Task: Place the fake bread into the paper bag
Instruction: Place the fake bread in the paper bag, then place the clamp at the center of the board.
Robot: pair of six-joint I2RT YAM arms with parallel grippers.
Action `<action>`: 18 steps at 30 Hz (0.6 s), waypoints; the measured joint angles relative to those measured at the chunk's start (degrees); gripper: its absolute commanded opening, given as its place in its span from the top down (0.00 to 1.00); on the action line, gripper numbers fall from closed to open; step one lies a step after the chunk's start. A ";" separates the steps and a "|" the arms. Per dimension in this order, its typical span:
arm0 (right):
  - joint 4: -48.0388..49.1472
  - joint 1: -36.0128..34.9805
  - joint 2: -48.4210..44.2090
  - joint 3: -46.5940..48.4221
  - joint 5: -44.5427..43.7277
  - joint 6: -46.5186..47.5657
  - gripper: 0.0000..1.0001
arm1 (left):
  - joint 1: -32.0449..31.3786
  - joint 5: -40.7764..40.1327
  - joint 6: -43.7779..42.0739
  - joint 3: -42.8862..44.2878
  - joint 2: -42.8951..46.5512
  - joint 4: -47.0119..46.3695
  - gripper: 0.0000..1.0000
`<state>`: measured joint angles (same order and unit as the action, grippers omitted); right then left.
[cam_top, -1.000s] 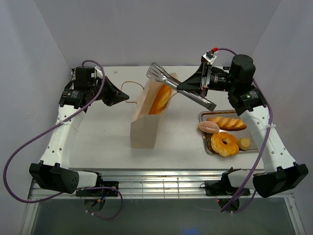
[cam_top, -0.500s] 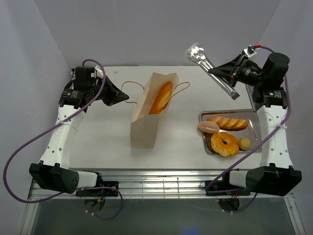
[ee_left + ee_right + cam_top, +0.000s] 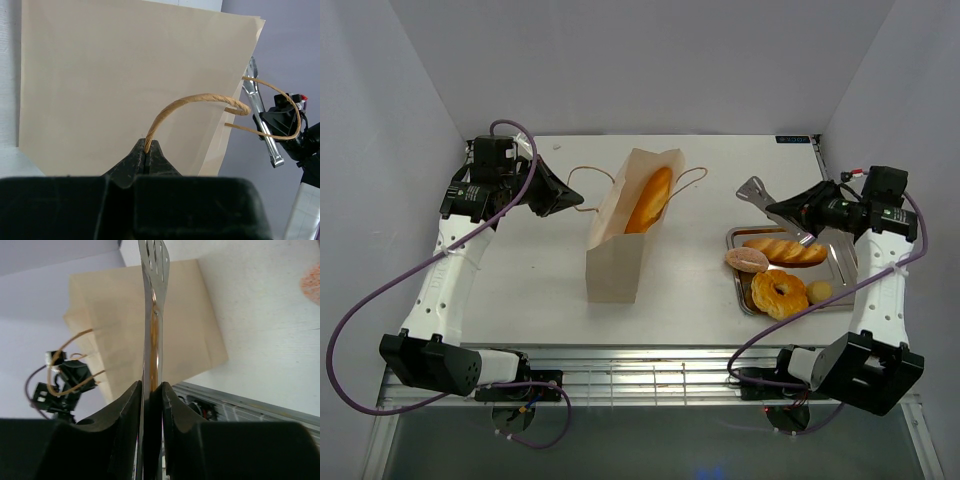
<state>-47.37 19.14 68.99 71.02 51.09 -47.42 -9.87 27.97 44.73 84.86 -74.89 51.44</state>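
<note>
Two grips to call — the left gripper (image 3: 576,200) is clamped tight on the thin brown cord handle (image 3: 200,98) of the tall tan kraft paper bag (image 3: 617,250), which stands in the middle of the white table (image 3: 540,290) with the long golden baguette (image 3: 651,198) showing in its open mouth. The right gripper (image 3: 784,210) pinches the long silver metal tongs (image 3: 757,190), their arms squeezed nearly together with nothing between them, by the far edge of the shallow silver metal tray (image 3: 841,262) — there lie the ridged golden loaf (image 3: 783,250), the pinkish round bun (image 3: 747,259) and the ring-shaped orange bun (image 3: 779,294).
</note>
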 measured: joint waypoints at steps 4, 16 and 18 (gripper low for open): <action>-1.64 -5.03 0.02 -2.19 -5.55 5.79 0.75 | 0.00 0.39 -0.57 0.00 0.00 0.00 1.00; 9.42 -23.08 -0.42 -15.47 -18.91 9.07 0.74 | 0.00 1.46 -0.76 -0.07 0.00 0.04 1.00; 12.90 -24.20 -1.05 -17.66 -21.18 10.47 0.74 | 0.00 1.46 -0.74 -0.17 0.00 0.02 1.00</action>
<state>-34.48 -5.06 67.94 53.36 29.91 -36.95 -9.87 29.43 43.99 84.68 -74.89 51.46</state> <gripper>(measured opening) 0.264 0.026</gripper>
